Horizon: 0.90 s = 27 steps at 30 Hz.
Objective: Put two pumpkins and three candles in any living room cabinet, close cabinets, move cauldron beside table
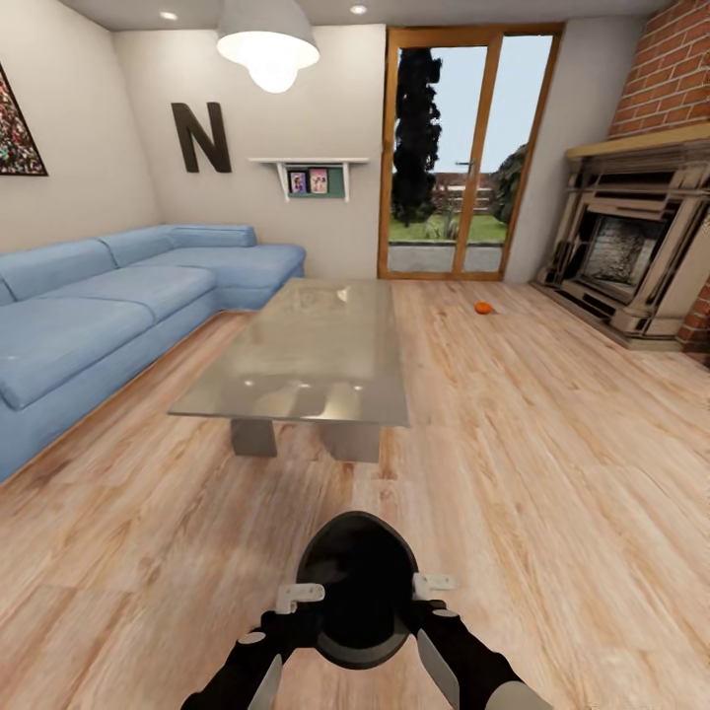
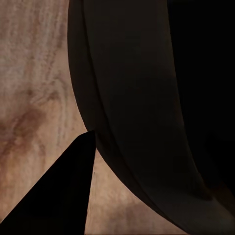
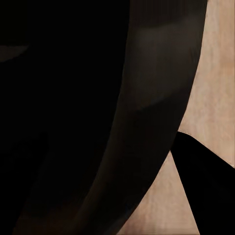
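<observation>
The black cauldron (image 1: 357,582) hangs just in front of me above the wood floor, mouth tilted toward the camera. My left gripper (image 1: 301,603) is shut on its left rim and my right gripper (image 1: 431,592) on its right rim. Both wrist views look along the dark curved wall of the cauldron (image 2: 147,98) (image 3: 137,122), with one finger (image 2: 58,196) (image 3: 210,186) outside it. The low table (image 1: 296,345) with its pale grey glossy top stands about a metre ahead. One orange pumpkin (image 1: 482,308) lies on the floor near the glass door. The candles and the cabinet are out of view.
A blue corner sofa (image 1: 108,306) lines the left wall. A stone fireplace (image 1: 631,247) in a brick wall stands at the right. A wood-framed glass door (image 1: 463,148) is at the back. Open wood floor (image 1: 552,473) stretches right of the table.
</observation>
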### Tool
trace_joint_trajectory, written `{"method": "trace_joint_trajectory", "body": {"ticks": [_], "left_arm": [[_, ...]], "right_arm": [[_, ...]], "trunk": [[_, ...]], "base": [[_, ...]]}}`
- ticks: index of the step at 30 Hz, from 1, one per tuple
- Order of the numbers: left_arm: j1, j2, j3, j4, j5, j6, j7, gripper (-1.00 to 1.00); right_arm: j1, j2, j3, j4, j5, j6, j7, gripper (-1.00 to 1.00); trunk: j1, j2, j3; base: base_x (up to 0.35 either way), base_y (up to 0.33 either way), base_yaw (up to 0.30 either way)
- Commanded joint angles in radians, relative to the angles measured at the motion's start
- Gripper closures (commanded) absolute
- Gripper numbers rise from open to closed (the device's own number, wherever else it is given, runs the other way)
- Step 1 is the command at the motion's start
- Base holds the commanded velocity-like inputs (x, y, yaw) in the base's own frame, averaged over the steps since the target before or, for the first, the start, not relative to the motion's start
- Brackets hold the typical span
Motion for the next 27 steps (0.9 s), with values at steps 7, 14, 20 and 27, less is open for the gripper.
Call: {"method": "trace_joint_trajectory", "body": {"ticks": [7, 14, 20, 27], "left_arm": [[0.000, 0.000, -0.008, -0.001, 0.027, 0.004, 0.004, 1.00], [0.000, 0.000, -0.008, -0.001, 0.027, 0.004, 0.004, 1.00], [0.000, 0.000, -0.008, -0.001, 0.027, 0.004, 0.004, 1.00], [0.000, 0.000, -0.008, -0.001, 0.027, 0.004, 0.005, 1.00]], "right_arm": [[-0.001, 0.000, 0.001, -0.005, 0.008, -0.004, -0.009, 1.00], [-0.001, 0.000, 0.001, -0.005, 0.008, -0.004, -0.009, 1.00], [-0.001, 0.000, 0.000, -0.006, 0.008, -0.007, -0.009, 1.00], [-0.001, 0.000, 0.001, -0.006, 0.008, -0.007, -0.010, 1.00]], "trunk": [[0.000, 0.000, -0.001], [0.000, 0.000, -0.001], [0.000, 0.000, -0.001], [0.000, 0.000, -0.001]], "base": [[0.000, 0.294, -0.222], [0.086, 0.219, -0.058], [0.150, 0.114, -0.002], [0.153, 0.040, 0.165]]}}
